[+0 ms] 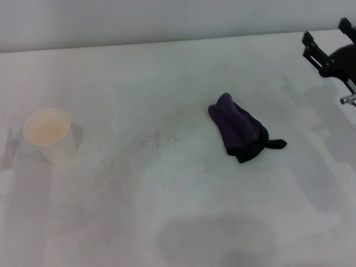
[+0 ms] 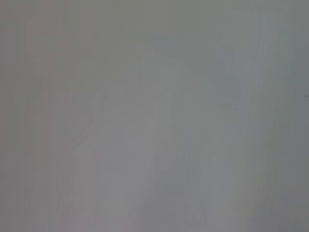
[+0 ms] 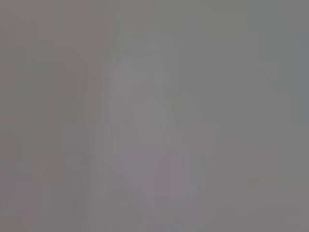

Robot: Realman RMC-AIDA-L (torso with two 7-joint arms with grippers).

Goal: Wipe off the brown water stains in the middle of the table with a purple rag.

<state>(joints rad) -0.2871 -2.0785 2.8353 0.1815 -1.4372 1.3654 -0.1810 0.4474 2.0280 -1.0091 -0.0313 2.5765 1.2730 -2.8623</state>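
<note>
The purple rag (image 1: 238, 127) lies bunched on the white table (image 1: 183, 211), right of the middle, with a black pointed corner sticking out toward the right. My right gripper (image 1: 326, 33) hovers at the far right edge of the head view, well beyond the rag and apart from it, open with nothing between its fingers. The brown water stains are out of view; only a faint grey speckled smudge (image 1: 158, 139) shows left of the rag. My left gripper is out of sight. Both wrist views show only a blank grey surface.
A white paper cup (image 1: 47, 129) stands at the left side of the table. The table's far edge meets a pale wall along the top of the head view.
</note>
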